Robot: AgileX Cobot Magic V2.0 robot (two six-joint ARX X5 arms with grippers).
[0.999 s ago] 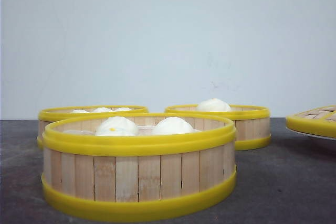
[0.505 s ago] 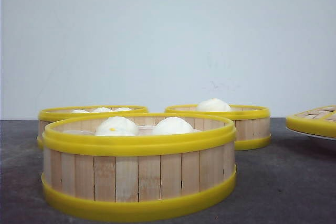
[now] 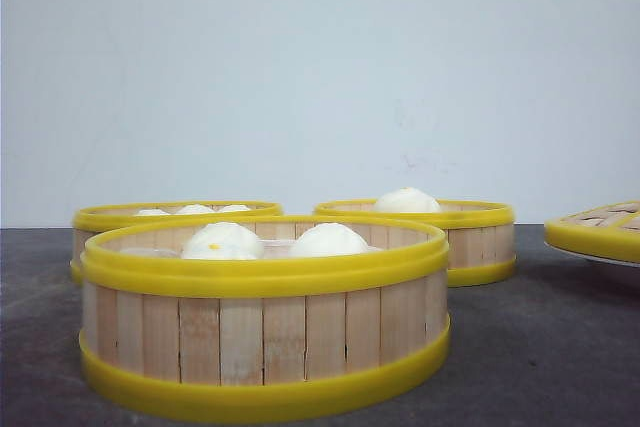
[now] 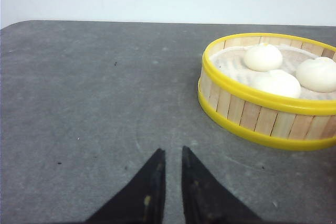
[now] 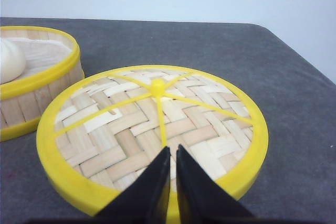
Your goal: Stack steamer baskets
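Both pincers are nearly closed and grip nothing: the left gripper (image 4: 172, 153) shows only a narrow slit between its black fingers, and the right gripper (image 5: 172, 151) looks the same. Neither arm appears in the front view, so I judge both are held back at the near edge, waiting to start.

Left arm points low over bare table (image 4: 79, 103), its tips apart from the left basket (image 4: 262, 121), which lies off to one side with three buns (image 4: 283, 72) inside. Right arm hangs just above the woven lid (image 5: 152, 124), fingers aimed toward its centre knob (image 5: 157, 84) but not touching as far as I can tell; beside the lid sits the right basket (image 5: 37, 82).

Nearest in the front view stands the near basket (image 3: 265, 332), holding two visible buns. Behind it, far left, is the left basket (image 3: 100, 222); far right, the right basket (image 3: 470, 237) with one bun showing. The lid (image 3: 597, 230) rests at the far right edge, directly on the table.

All three baskets stand separately on the table, none stacked. They seem laid out apart so each arm can reach one; the lid likely goes on last.
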